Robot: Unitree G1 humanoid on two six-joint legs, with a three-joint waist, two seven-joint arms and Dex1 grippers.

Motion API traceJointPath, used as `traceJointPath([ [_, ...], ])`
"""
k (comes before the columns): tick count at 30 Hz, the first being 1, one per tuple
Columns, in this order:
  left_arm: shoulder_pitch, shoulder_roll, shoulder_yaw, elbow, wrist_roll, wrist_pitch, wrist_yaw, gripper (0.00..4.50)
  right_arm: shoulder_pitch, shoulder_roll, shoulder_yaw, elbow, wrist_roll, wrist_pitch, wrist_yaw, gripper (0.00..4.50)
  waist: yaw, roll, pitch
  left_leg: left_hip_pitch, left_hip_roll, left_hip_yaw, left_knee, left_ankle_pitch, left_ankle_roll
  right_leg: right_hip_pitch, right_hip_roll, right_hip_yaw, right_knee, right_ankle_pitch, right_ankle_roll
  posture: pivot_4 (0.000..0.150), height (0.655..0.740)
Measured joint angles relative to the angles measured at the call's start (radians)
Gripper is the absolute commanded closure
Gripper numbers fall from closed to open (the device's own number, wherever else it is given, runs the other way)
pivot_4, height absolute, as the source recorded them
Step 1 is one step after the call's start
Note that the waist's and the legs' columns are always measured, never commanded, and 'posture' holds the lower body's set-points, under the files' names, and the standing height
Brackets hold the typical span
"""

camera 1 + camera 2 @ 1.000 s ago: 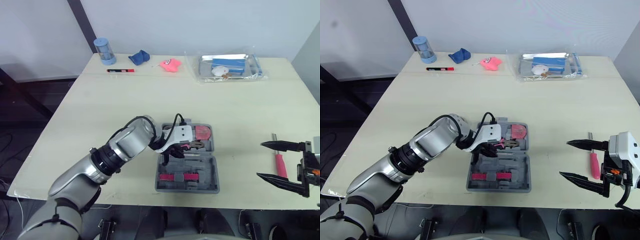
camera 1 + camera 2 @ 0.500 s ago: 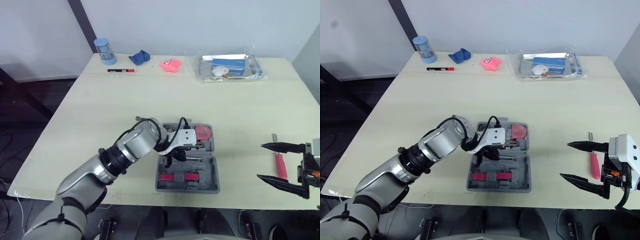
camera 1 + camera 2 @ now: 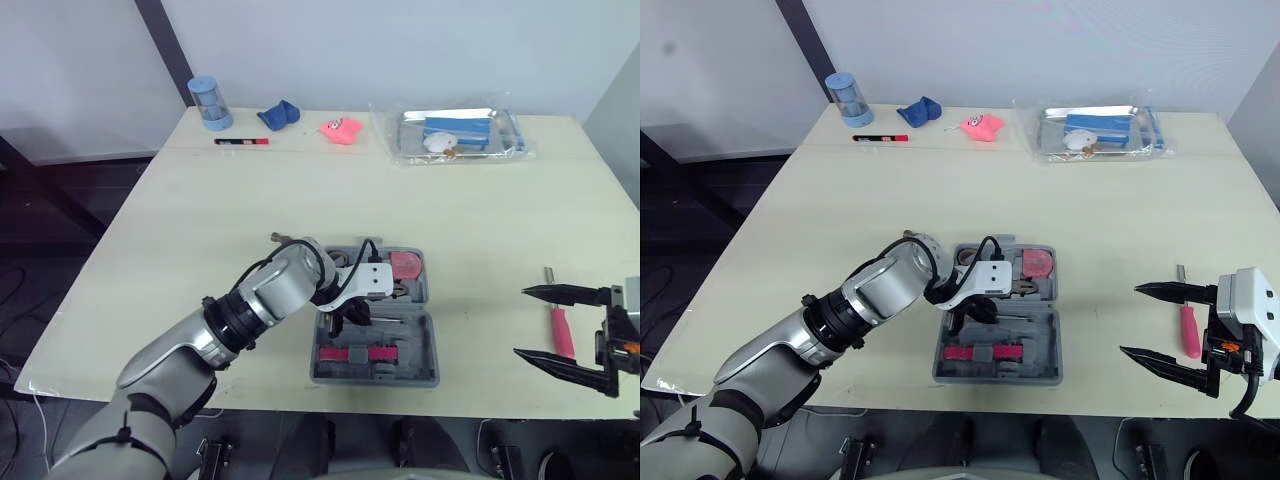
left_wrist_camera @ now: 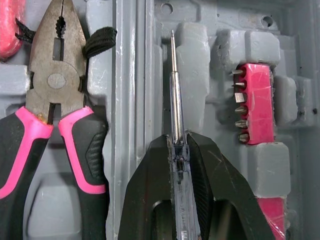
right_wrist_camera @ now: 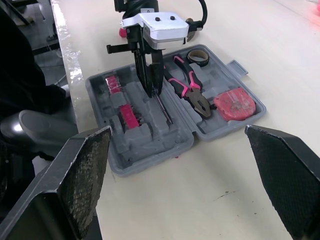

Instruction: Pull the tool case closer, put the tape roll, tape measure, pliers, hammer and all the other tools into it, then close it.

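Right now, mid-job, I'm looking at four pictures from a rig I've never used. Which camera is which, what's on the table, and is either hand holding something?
This is a two-armed humanoid robot. The two wide pictures come from its head, looking down at the table; its left arm shows on the left. The other two come from a camera on each wrist, looking along that hand's two black fingers.

The left hand is shut on a thin screwdriver, held low over the open tool case. Already lying in the case are pliers, a tape roll, a reddish tape measure and a pink bit holder.

The right hand hangs open near the table's front edge, holding nothing. Beside it a pink-handled tool lies on the table, not yet packed.
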State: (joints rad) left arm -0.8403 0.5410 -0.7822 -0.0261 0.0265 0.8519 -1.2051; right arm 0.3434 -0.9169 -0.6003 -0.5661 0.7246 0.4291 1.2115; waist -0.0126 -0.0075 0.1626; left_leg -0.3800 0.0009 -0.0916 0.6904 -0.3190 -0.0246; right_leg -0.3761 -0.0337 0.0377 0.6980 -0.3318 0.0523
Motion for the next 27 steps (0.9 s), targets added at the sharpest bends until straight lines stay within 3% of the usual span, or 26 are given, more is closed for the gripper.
traceJointPath([
  [27,-0.027,-0.015,-0.015,0.028,0.066,-0.047,-0.039,4.50,0.001,0.010,0.004,-0.010,0.000,0.003,-0.024,0.00,0.001,0.000,0.000,0.000,0.000,0.000,0.002,0.000,0.000,0.000,0.000,0.000,0.002,0.000,0.000,0.150,0.7400],
])
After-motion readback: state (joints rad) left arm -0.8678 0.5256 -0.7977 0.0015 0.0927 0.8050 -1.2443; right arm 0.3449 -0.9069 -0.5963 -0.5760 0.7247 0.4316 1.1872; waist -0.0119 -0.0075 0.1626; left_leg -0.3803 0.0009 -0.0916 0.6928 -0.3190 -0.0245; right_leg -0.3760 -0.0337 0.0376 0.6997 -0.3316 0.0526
